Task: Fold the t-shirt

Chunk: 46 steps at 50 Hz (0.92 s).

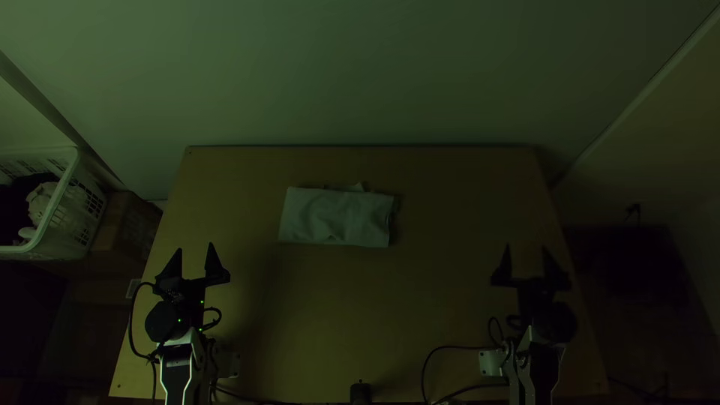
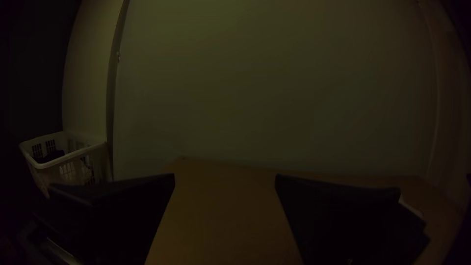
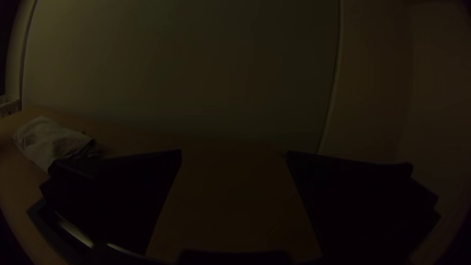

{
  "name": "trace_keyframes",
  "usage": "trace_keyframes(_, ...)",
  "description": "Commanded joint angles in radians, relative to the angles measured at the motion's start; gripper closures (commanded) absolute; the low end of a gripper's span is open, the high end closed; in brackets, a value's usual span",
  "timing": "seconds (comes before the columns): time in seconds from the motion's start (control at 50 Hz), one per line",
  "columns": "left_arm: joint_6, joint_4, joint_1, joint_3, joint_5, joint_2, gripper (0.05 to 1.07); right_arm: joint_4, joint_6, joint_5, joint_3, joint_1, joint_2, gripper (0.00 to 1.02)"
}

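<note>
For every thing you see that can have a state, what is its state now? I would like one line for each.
T-shirt: folded to a rough rectangle on the table, a small bit sticking out at its far edge.
Left gripper: open, holding nothing.
Right gripper: open, holding nothing.
Basket: without a lid, cloth inside.

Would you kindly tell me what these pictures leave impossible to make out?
- Top view: inner layers of the pale folded fabric t-shirt, under its top layer.
- Top view: left end of the white plastic basket, cut off by the edge.
- Right wrist view: part of the t-shirt, behind the right tool.
</note>
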Motion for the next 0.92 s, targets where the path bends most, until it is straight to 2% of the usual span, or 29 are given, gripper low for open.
trace_keyframes(0.0, 0.05, -0.012, 0.006, -0.047, -0.006, -0.009, 0.1, -0.018, -0.002, 0.028, -0.015, -0.049, -0.007, 0.04)
trace_keyframes(0.06, 0.056, -0.021, 0.011, -0.047, 0.005, -0.004, 0.09, -0.035, -0.007, 0.054, -0.012, -0.086, -0.002, 0.04)
trace_keyframes(0.14, 0.056, -0.021, 0.009, -0.047, 0.013, -0.004, 0.09, -0.033, -0.007, 0.054, -0.012, -0.118, -0.004, 0.04)
trace_keyframes(0.9, 0.056, -0.021, 0.009, -0.047, 0.014, -0.004, 0.1, -0.035, -0.004, 0.054, -0.012, -0.114, -0.004, 0.04)
